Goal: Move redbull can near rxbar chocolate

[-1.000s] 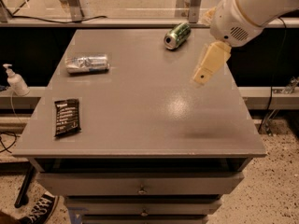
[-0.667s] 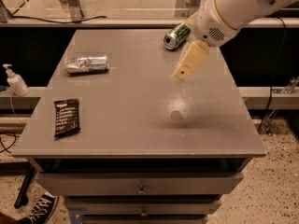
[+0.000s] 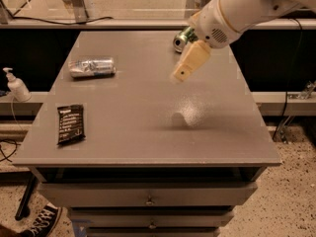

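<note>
Redbull can (image 3: 92, 67) lies well left of the gripper (image 3: 186, 68), which has swung leftward toward it. We judge the approach underway and can tell that the gripper is spread.

One camera looks down from above the near edge of the surface (image 3: 148, 147), facing 12 o'clock, near enough that the top fills most of the view, with drawers (image 3: 148, 194) at 6 o'clock; the hand (image 3: 183, 71) hangs over it toward 1 o'clock
</note>
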You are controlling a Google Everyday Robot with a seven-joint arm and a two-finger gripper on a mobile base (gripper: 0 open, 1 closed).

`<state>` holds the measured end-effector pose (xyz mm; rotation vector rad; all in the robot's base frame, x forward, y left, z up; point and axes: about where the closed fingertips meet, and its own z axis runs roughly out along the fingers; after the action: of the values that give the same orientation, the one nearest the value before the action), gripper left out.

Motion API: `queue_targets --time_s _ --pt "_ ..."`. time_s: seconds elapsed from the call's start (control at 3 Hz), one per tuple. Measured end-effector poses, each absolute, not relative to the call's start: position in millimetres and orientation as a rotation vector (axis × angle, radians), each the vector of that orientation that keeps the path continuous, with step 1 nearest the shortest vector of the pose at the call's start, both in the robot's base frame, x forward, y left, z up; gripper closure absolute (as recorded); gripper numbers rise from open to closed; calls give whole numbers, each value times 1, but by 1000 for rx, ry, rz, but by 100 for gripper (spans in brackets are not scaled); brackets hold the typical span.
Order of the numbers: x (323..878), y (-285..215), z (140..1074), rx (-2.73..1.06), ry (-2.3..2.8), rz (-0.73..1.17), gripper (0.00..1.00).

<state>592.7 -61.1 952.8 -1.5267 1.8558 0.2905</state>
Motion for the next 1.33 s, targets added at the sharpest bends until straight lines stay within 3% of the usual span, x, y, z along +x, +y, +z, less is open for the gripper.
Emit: queue_targets --time_s 0.67,1.33 --pt "649 35 933 -1482 1765 506 0" --pt "688 112 907 -1502 1750 553 0"
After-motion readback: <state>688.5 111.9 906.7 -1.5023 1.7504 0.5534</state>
